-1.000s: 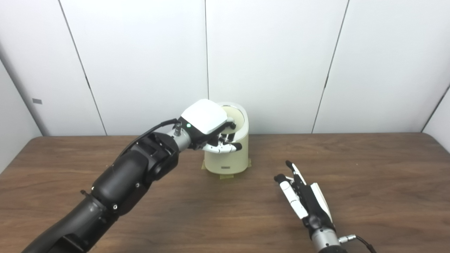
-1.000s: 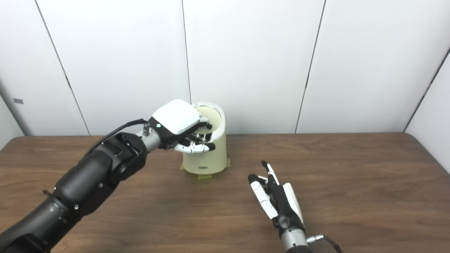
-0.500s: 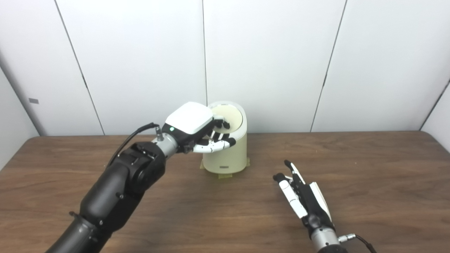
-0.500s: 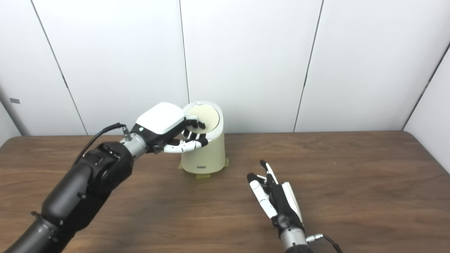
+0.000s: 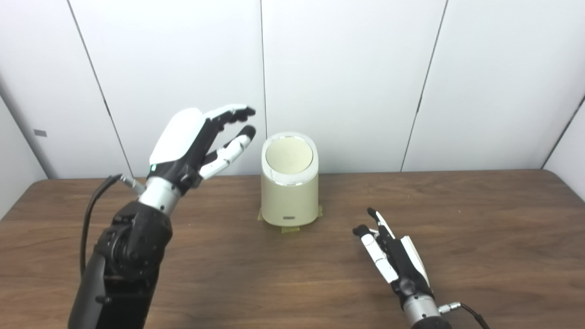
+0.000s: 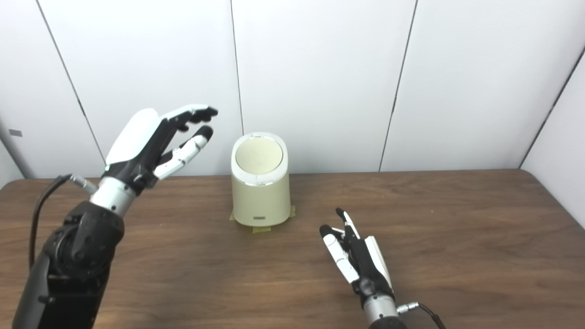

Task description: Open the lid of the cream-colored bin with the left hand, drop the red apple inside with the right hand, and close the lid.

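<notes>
Bin: cream, lid matching with silver rim. Table: dark brown woodgrain. Left robot hand and right robot hand: white shells, black fingers. Wall: white panels.

White wall panels from nine to three o'clock, split by thin dark seams. Dark wood-grain table below, evenly lit.

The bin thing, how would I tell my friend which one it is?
Look at the brown wooden table, near its back edge by the white wall. The cream-colored bin stands upright there between the raised left hand and the low right hand. It is a rounded tub with a closed, silver-rimmed lid.
</notes>
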